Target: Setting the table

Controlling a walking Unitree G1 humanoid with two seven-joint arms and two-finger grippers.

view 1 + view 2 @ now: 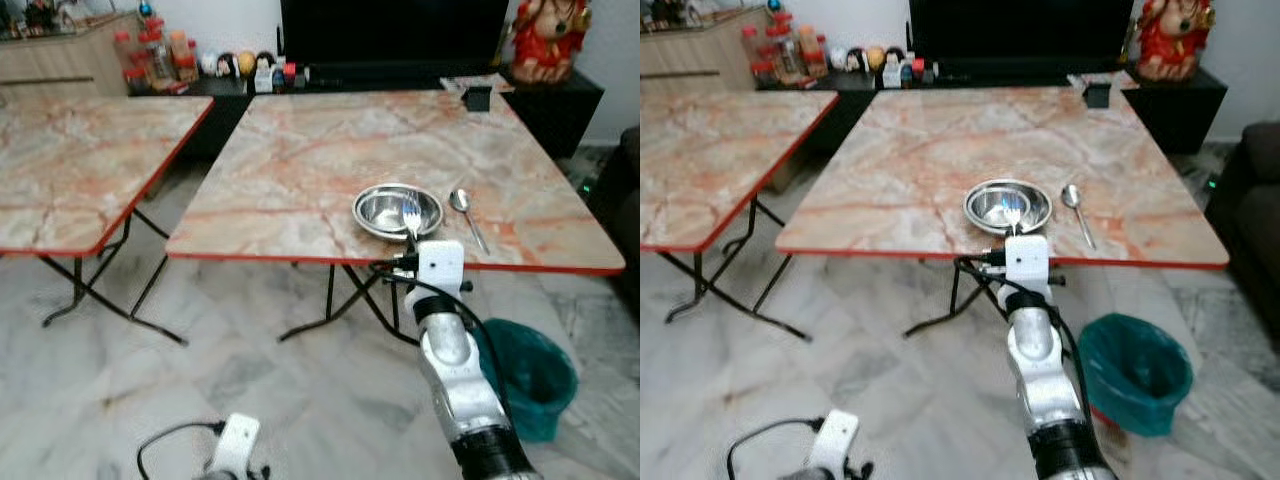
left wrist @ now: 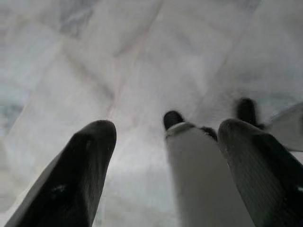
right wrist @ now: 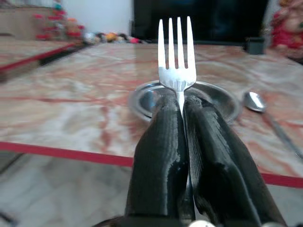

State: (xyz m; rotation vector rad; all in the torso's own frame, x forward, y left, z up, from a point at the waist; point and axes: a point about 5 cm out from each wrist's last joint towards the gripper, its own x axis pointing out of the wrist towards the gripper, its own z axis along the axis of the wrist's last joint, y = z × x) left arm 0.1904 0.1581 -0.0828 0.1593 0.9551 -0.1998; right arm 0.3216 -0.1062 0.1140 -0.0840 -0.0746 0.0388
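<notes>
- Right gripper: its two long black fingers are pressed together on the handle of a silver four-tined metal fork, pinching it; the jaws hold the fork w/ tines pointing up & away from the wrist, handle buried between the pads.
- Fork head sticks out just past the fingertips, approx. centred on the jaw line, upright in the wrist view.
- Right gripper sits at the near, red-trimmed edge of the square marble-pattern folding table, in front of the table rim; head views show the fork tines over the near rim of a shallow round stainless-steel bowl.
- Bowl lies straight ahead of the jaws, just beyond the fork tips, on the table near its front edge.
- Silver metal spoon lies flat on the table just beside the bowl, to the robot's right of the jaws, handle pointing toward the table edge; spoon & bowl apart, not touching.
- Left gripper: hangs low over pale marble floor tiles, black fingers spread apart, nothing between them.
- Teal plastic bin stands on the floor below the table, right of the right arm.
- Second marble-pattern table well off to the robot's left.
</notes>
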